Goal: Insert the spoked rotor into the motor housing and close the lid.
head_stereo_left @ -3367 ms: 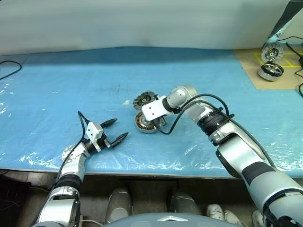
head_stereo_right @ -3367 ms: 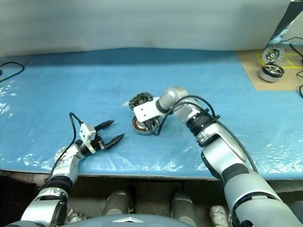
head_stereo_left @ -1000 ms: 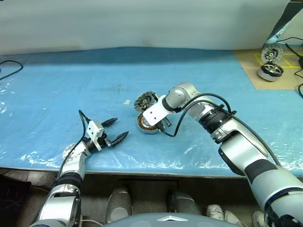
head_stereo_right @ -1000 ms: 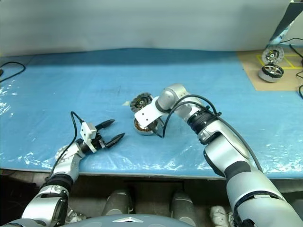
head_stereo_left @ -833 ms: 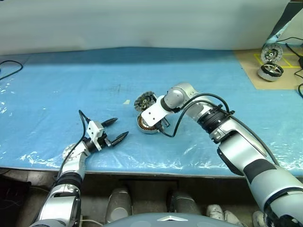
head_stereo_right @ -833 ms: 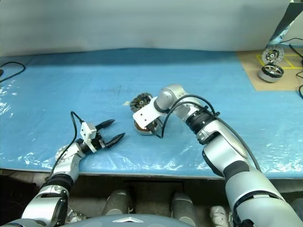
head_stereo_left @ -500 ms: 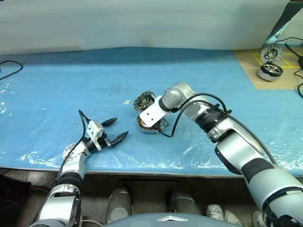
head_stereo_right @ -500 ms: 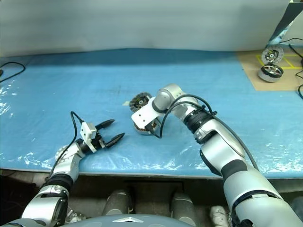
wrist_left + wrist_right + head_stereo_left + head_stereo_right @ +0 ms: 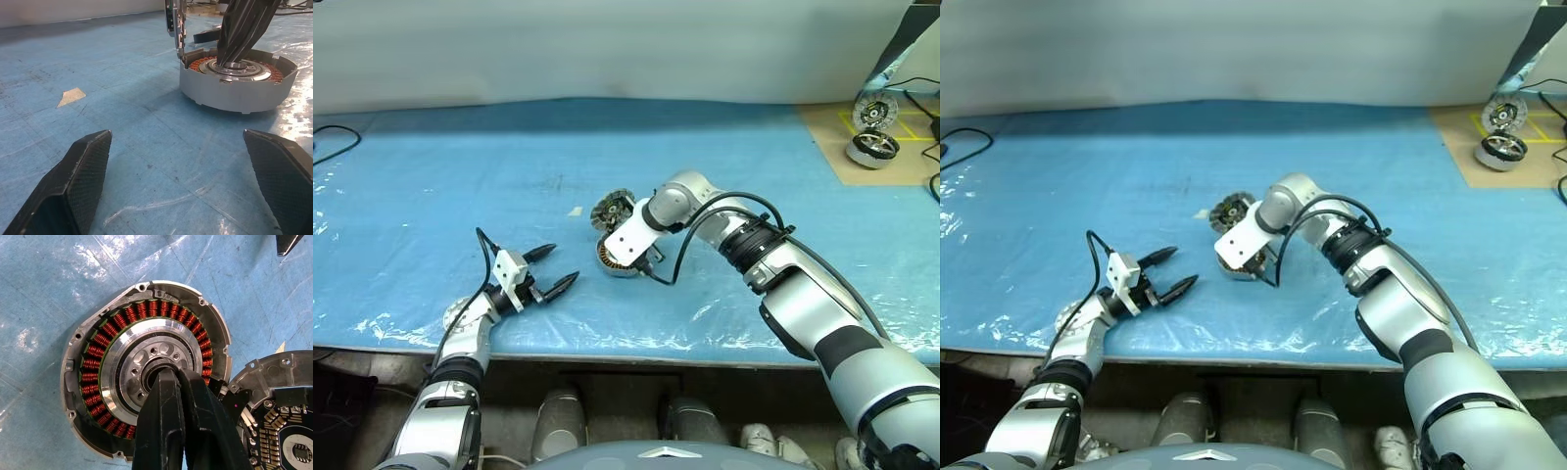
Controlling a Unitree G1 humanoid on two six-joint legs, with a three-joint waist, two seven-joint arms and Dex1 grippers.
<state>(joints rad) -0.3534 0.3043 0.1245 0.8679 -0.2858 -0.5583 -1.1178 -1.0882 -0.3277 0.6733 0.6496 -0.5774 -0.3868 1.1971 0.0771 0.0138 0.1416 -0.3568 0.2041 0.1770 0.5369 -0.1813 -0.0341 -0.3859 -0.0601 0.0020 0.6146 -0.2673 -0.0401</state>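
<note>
The motor housing (image 9: 93, 382), a shallow silver cup ringed with copper coils, lies mid-table on the blue sheet (image 9: 617, 262). Inside the coil ring sits a silvery hub disc with round holes; I cannot tell whether it is the spoked rotor. The lid (image 9: 612, 208) stands swung open at the housing's far rim, and its inner circuit board (image 9: 283, 426) faces the right wrist view. My right gripper (image 9: 168, 374) points down, shut, with its tips in the hub's centre bore. My left gripper (image 9: 563, 264) hovers open and empty to the housing's left (image 9: 177, 134).
A tan board (image 9: 842, 137) at the back right carries a silver-and-black motor (image 9: 873, 149) and an upright disc (image 9: 876, 110). A small pale scrap (image 9: 574, 211) lies left of the lid. A black cable (image 9: 333, 147) lies at the far left.
My right wrist has rolled a little above the housing, tips staying at the hub. The left arm has not moved; the housing and lid have shifted and turned slightly.
</note>
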